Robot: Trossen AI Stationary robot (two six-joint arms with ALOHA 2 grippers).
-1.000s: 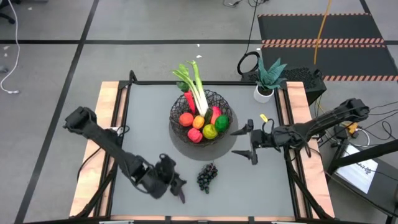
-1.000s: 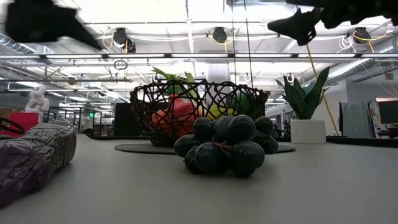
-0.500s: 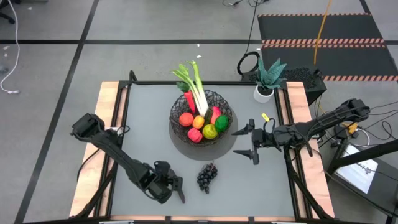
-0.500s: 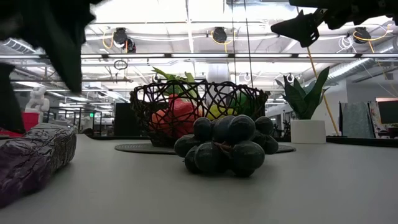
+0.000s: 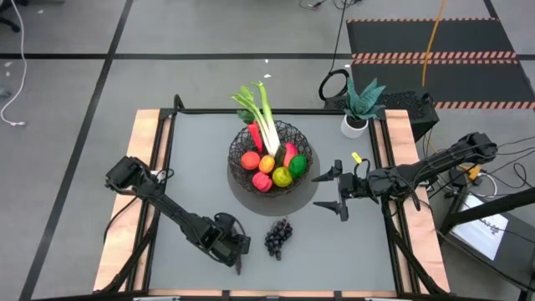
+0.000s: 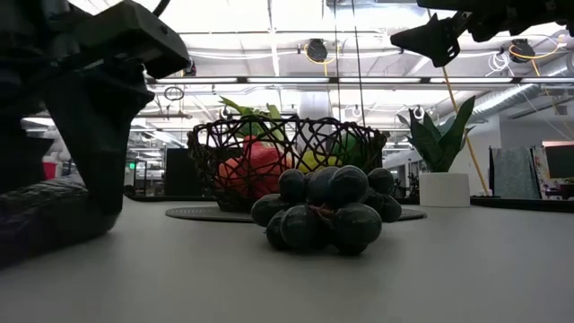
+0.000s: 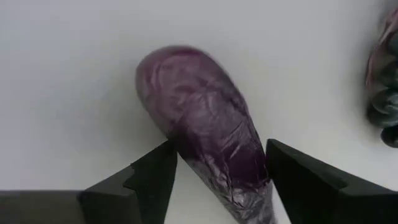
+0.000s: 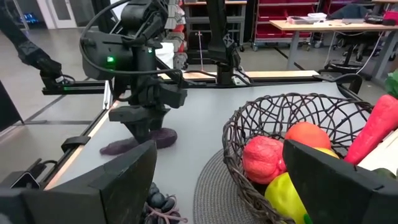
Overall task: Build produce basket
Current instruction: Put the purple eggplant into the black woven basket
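The black wire basket (image 5: 292,138) stands on a round dark mat at the table's middle. It holds a leek (image 5: 264,113), red, orange, yellow-green and green fruits. Dark grapes (image 5: 278,237) lie on the table near the front edge. The purple eggplant (image 7: 199,118) lies left of them, and also shows in the right wrist view (image 8: 134,142). My left gripper (image 7: 217,155) is open and low over the eggplant, one finger on each side of it. My right gripper (image 5: 315,191) is open and empty, in the air right of the basket. My left gripper comes at the eggplant from above with its fingers (image 7: 152,177) across the thick middle part (image 7: 214,155). I cannot tell whether the fingers touch it. The eggplant lies flat on the table.
A small white pot with a teal plant (image 5: 359,104) stands at the far right corner. The round mat (image 5: 251,199) reaches out past the basket. The grapes (image 6: 327,211) lie close to the right of my left gripper (image 5: 234,251).
My left gripper has come down, from above and beside the eggplant to low over it, with its fingers now on either side. The eggplant has shifted a little; the grapes have stayed in place.
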